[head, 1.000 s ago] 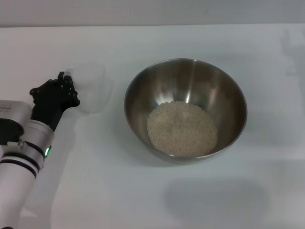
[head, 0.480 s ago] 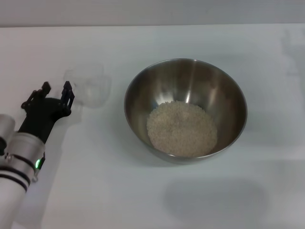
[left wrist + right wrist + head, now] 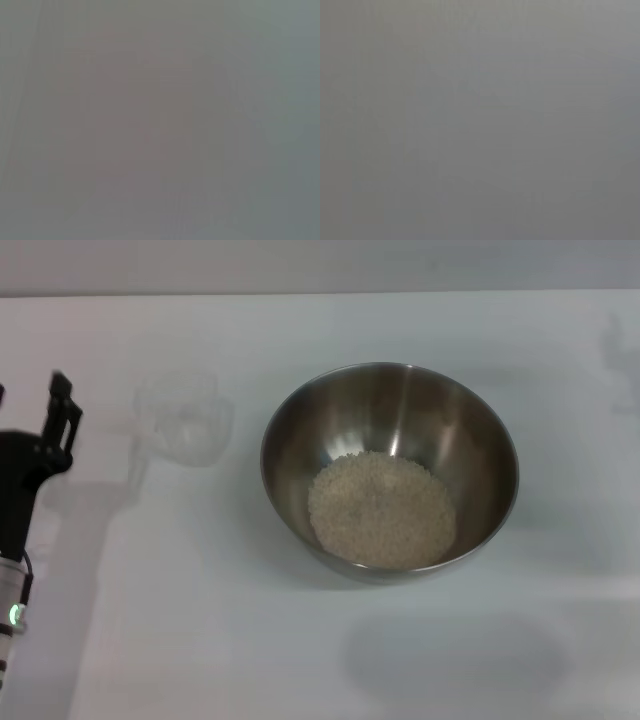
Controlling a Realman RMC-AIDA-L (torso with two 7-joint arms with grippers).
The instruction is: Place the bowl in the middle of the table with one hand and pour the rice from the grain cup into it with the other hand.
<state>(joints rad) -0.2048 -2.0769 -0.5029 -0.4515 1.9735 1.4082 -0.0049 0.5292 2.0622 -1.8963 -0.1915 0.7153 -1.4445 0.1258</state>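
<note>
The steel bowl stands in the middle of the white table and holds a mound of rice. The clear grain cup stands upright and empty on the table, to the left of the bowl. My left gripper is at the far left edge of the head view, open and empty, well apart from the cup. One black finger shows fully; the other is cut off by the edge. The right gripper is out of view. Both wrist views show only plain grey.
A soft shadow lies on the table in front of the bowl. The table's far edge runs along the top of the head view.
My left gripper has let go of the grain cup, opened, and drawn back to the left edge of the view. The cup stays standing where it was set down.
</note>
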